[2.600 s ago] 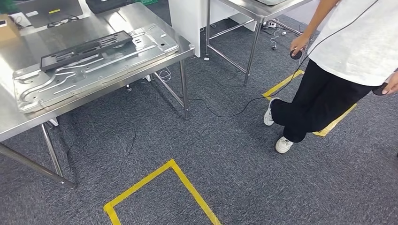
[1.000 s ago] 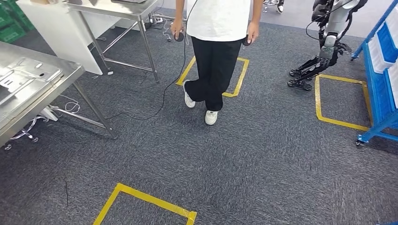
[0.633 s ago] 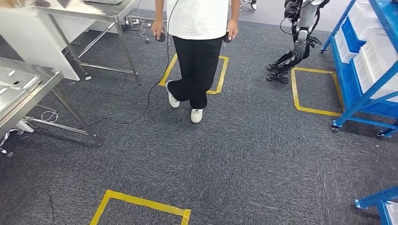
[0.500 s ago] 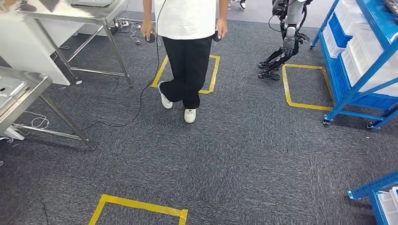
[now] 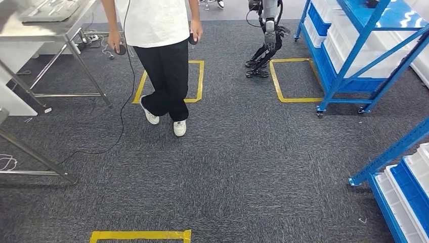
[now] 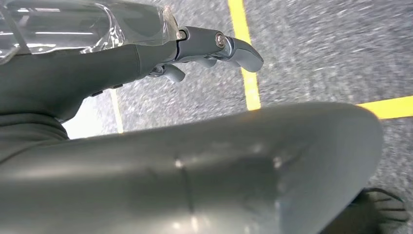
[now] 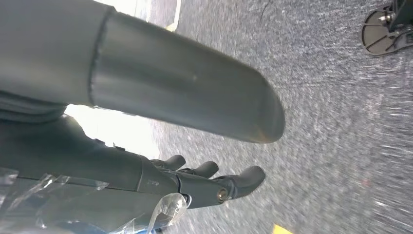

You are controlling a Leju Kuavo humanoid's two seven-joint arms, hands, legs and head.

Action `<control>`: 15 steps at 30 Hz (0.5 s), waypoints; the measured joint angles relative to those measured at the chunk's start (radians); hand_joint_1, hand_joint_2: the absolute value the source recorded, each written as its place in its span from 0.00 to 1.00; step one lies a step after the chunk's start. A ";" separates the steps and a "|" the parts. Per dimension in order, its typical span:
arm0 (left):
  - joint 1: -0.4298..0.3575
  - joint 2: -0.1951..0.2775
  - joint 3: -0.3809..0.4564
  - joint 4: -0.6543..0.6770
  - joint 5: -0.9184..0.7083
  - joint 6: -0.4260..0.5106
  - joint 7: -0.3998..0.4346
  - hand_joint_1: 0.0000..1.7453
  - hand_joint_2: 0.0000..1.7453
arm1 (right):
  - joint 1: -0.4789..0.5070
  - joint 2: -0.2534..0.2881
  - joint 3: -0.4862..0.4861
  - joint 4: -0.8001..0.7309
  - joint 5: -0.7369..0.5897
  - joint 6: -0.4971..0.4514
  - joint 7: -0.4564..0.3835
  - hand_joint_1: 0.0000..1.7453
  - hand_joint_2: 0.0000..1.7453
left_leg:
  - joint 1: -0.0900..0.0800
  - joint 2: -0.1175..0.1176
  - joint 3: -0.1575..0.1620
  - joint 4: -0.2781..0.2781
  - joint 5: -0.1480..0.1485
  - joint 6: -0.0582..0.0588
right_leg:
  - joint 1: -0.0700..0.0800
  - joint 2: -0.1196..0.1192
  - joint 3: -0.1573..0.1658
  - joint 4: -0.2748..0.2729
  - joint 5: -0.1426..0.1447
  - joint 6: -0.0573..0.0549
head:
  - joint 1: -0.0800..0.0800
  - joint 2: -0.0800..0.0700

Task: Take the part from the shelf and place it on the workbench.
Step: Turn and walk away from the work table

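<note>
both hands hang over grey carpet: the left hand and right hand each hold nothing, fingers loosely extended and apart. a blue shelf with white trays stands ahead right, beside another robot. a person stands centre-left, near a steel table. which tray holds the part cannot be told.

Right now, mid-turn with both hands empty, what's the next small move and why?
Probably keep turning right a little and step toward the near blue shelf. Its white trays sit at the right edge of the head view, not yet centred. The left hand and right hand hang over carpet holding nothing. The person stands off to the left, away from that path.
</note>
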 joint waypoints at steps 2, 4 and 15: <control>-0.001 0.000 0.000 0.000 0.002 0.000 0.000 0.00 0.00 | 0.001 0.001 0.000 0.000 0.000 0.000 0.000 0.00 0.00 | -0.003 -0.032 0.025 -0.071 0.024 0.002 | -0.004 0.022 -0.012 0.001 0.007 0.012 | -0.002 0.000; -0.002 -0.001 0.000 0.000 0.003 0.000 0.000 0.00 0.00 | 0.005 0.000 0.001 0.000 0.000 0.000 0.000 0.00 0.00 | -0.004 -0.016 0.026 -0.083 0.028 0.004 | -0.008 0.043 -0.023 -0.001 0.013 0.025 | -0.003 0.000; 0.001 -0.003 0.000 0.000 -0.001 0.000 -0.002 0.00 0.00 | 0.003 0.000 0.002 0.001 -0.011 -0.001 -0.001 0.00 0.00 | -0.003 0.125 0.026 -0.089 0.032 0.010 | -0.008 -0.142 -0.043 0.106 -0.039 0.054 | -0.004 0.000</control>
